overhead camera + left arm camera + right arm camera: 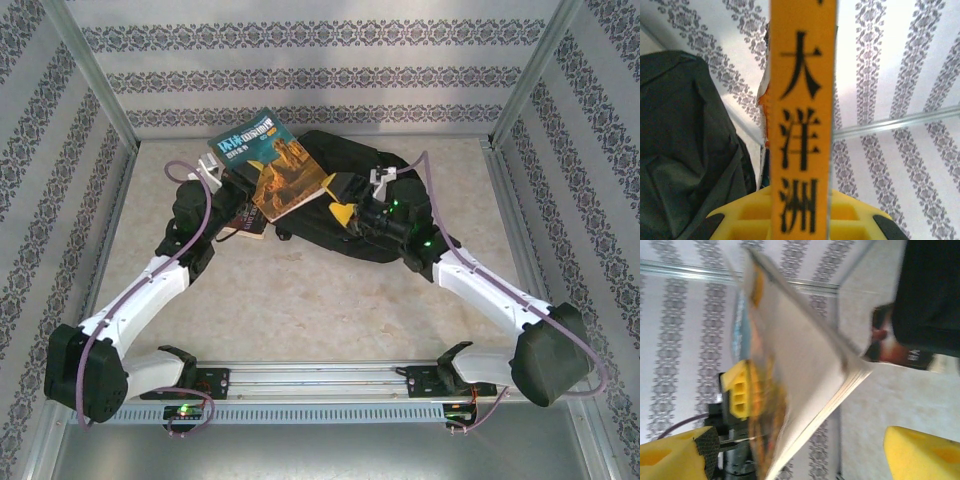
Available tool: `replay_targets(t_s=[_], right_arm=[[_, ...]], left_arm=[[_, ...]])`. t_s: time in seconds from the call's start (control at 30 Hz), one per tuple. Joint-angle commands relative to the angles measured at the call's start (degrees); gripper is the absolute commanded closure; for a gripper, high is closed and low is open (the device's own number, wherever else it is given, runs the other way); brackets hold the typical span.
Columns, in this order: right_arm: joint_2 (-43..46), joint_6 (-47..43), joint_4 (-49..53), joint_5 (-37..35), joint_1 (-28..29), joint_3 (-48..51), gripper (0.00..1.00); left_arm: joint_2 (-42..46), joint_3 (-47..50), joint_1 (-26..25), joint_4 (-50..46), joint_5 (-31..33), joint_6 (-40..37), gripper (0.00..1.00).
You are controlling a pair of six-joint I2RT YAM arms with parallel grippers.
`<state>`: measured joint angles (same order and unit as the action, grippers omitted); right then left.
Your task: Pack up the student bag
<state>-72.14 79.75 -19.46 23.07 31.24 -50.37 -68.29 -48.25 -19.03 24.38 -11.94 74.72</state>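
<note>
The student bag (345, 185), a big black soft backpack, lies at the back of the table. It also fills the left of the left wrist view (685, 150). My left gripper (238, 185) is shut on a book (268, 165) with a teal and orange cover, holding it tilted above the bag's left side. The book's orange spine (801, 125) with black characters stands between the yellow fingers (855, 210). My right gripper (343, 212) is open at the book's right corner, and the book's page edge (815, 390) hangs between its spread yellow fingers (920, 455).
A second, dark book (245, 222) lies on the table under the raised one, beside the bag, and shows as a dark red shape (895, 354) in the right wrist view. Patterned walls and metal posts close in the back and sides. Bare tabletop (300, 300) lies in front.
</note>
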Motion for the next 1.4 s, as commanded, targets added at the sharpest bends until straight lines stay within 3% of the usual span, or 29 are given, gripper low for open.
replay_targets(t_s=[0.0, 0.63, 0.83, 1.13, 1.3, 1.37], right_arm=[[0.37, 4.08, -14.27, -11.03, 3.44, 1.45, 0.12], [-10.45, 7.26, -23.02, -12.92, 8.58, -4.69, 0.14], [-15.24, 7.67, -28.57, -14.73, 8.20, -7.98, 0.34], [-16.55, 4.89, -27.38, -17.01, 6.36, -10.89, 0.62], [-15.64, 3.31, -24.97, -17.57, 6.37, -10.60, 0.82], [-14.84, 1.81, -23.43, -17.54, 6.17, -10.54, 0.94]], left_arm=[[-0.47, -3.85, -1.03, 8.05, 4.72, 2.88, 1.00], [-1.53, -6.67, -2.92, 7.44, 6.80, 4.65, 1.00], [-1.71, -6.56, -4.63, 6.81, 6.74, 4.83, 1.00], [-0.87, -5.46, -5.20, 4.80, 7.63, 4.58, 1.00], [-1.52, -5.80, -5.29, 3.99, 7.71, 4.46, 1.00], [-2.00, -5.88, -5.49, 3.96, 7.69, 4.73, 1.00]])
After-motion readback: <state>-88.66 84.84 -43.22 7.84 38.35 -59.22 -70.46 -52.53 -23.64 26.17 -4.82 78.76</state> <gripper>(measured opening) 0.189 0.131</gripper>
